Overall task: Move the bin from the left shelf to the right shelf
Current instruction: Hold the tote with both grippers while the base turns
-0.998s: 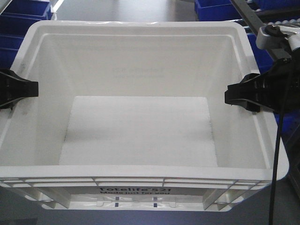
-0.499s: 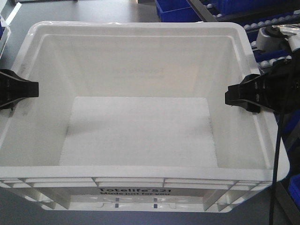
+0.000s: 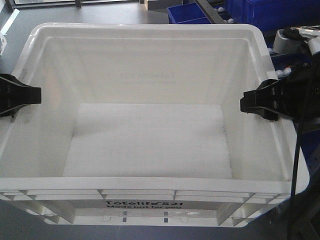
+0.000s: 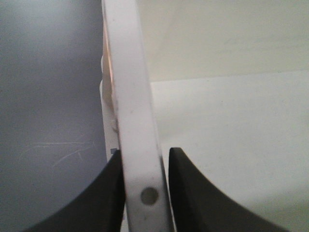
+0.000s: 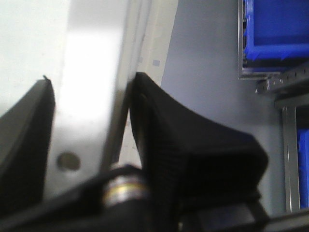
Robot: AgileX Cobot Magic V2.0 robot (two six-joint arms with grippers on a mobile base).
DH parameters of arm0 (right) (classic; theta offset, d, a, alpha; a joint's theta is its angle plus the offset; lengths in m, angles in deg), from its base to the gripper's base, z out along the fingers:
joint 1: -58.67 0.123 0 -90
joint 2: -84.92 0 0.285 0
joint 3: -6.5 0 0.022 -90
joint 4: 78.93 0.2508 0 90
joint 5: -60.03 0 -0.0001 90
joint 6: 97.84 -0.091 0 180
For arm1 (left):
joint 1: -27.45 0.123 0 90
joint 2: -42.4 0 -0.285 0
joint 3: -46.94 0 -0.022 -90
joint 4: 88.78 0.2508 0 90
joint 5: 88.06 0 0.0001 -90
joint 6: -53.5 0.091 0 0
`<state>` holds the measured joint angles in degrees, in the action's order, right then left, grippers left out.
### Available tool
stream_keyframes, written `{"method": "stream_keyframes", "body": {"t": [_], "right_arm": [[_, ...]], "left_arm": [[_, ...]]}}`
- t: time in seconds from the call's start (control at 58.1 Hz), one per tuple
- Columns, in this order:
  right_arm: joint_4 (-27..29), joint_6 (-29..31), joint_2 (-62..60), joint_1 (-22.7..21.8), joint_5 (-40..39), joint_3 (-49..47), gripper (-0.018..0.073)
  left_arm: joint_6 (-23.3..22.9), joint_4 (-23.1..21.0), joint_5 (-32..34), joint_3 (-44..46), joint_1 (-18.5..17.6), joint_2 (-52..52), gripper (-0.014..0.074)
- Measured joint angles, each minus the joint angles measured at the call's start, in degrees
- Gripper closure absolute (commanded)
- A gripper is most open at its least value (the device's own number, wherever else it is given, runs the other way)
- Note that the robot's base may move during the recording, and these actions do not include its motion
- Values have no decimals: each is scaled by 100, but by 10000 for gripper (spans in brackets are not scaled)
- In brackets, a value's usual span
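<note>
The bin (image 3: pixel 150 75) hung between my left gripper (image 3: pixel 31 95) and right gripper (image 3: pixel 248 103), each clamped on a side rim; carried, I judged, not yet shelved.

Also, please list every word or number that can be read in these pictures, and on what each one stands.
"Totelife 521": black print on the near outer wall of the bin.
"Made just for you": black print just below it, on the same wall.
Faint print showing through the far wall: too pale to read.
Both wrist views: no text.
</note>
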<state>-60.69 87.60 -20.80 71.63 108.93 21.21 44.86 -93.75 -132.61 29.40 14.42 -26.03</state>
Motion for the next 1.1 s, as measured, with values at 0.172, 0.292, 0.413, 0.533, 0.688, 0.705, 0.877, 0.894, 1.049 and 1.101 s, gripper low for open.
{"method": "stream_keyframes", "body": {"t": [0.172, 0.292, 0.413, 0.533, 0.688, 0.705, 0.877, 0.894, 1.049, 1.101], "right_arm": [[0, 0, 0, 0, 0, 0, 564], [0, 0, 0, 0, 0, 0, 564], [0, 0, 0, 0, 0, 0, 564], [0, 0, 0, 0, 0, 0, 564], [0, 0, 0, 0, 0, 0, 564], [0, 0, 0, 0, 0, 0, 564], [0, 0, 0, 0, 0, 0, 564], [0, 0, 0, 0, 0, 0, 564], [0, 0, 0, 0, 0, 0, 564], [0, 0, 0, 0, 0, 0, 564]], "left_arm": [[0, 0, 0, 0, 0, 2, 603], [0, 0, 0, 0, 0, 2, 603], [0, 0, 0, 0, 0, 2, 603], [0, 0, -5, 0, 0, 2, 603], [0, 0, -5, 0, 0, 2, 603], [0, 0, -5, 0, 0, 2, 603], [0, -4, -5, 0, 0, 2, 603], [0, -4, -5, 0, 0, 2, 603], [0, -4, -5, 0, 0, 2, 603], [0, -4, -5, 0, 0, 2, 603]]}}
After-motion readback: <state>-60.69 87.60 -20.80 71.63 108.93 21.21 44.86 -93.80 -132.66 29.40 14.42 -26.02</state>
